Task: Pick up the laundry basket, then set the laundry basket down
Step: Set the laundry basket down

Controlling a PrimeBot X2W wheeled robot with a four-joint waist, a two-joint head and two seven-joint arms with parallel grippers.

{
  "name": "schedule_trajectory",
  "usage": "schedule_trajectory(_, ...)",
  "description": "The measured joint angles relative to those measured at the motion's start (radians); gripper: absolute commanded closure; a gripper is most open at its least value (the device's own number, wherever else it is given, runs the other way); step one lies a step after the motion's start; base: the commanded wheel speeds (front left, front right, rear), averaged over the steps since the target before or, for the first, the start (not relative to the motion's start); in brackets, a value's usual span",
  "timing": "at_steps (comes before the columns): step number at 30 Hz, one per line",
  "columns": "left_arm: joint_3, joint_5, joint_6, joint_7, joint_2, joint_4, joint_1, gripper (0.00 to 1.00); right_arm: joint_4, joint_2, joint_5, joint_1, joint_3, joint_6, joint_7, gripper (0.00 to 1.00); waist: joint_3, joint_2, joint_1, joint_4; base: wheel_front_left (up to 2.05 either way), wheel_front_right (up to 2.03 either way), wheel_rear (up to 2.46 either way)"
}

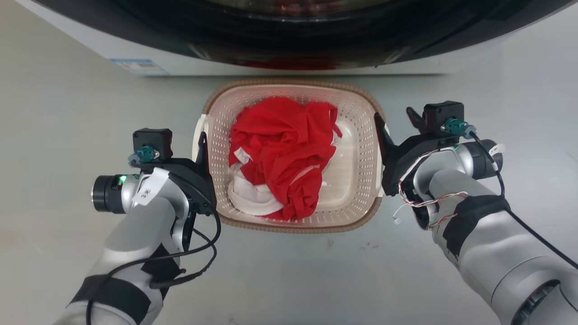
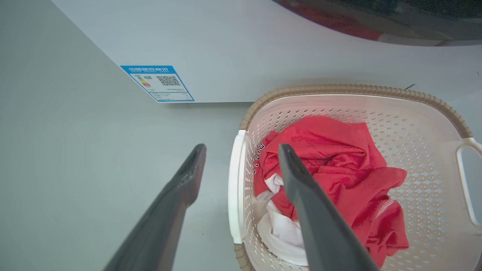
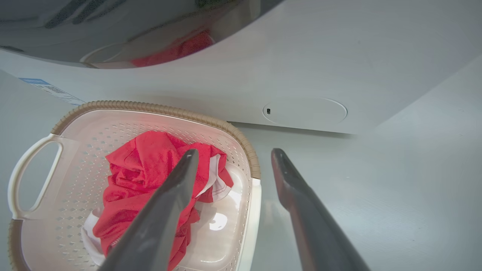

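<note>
One laundry basket rests on grey floor beside washer.

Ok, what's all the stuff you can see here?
Cream-white perforated plastic laundry basket, brown rim: one, on the floor.
Crumpled red cloth: one, in the basket.
White cloth: some, under the red one.
White washing machine, dark door: one, behind the basket.
Blue energy label: one, on the machine's front.
Grey floor: all around.
Left end effector: one, dark, open, astride the left handle.
Right end effector: one, dark, open, astride the right handle.
</note>
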Motion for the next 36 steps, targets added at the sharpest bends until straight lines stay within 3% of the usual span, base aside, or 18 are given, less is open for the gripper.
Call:
schedule_trajectory(14,0.066,0.070,0.019,0.000,0.054,-0.171,0.190,0.00,-0.142,-0.026,-0.013,0.163,-0.120,0.002,0.000,0.00,-0.188,-0.0001,-0.0001,-0.023,0.00,0.00,0.00)
schedule_trajectory(36,0.237,0.251,0.044,0.000,0.131,-0.575,0.610,0.00,-0.525,-0.145,-0.208,0.530,-0.306,-0.065,0.000,0.00,-0.462,-0.0002,0.0000,-0.040,0.00,0.00,0.00)
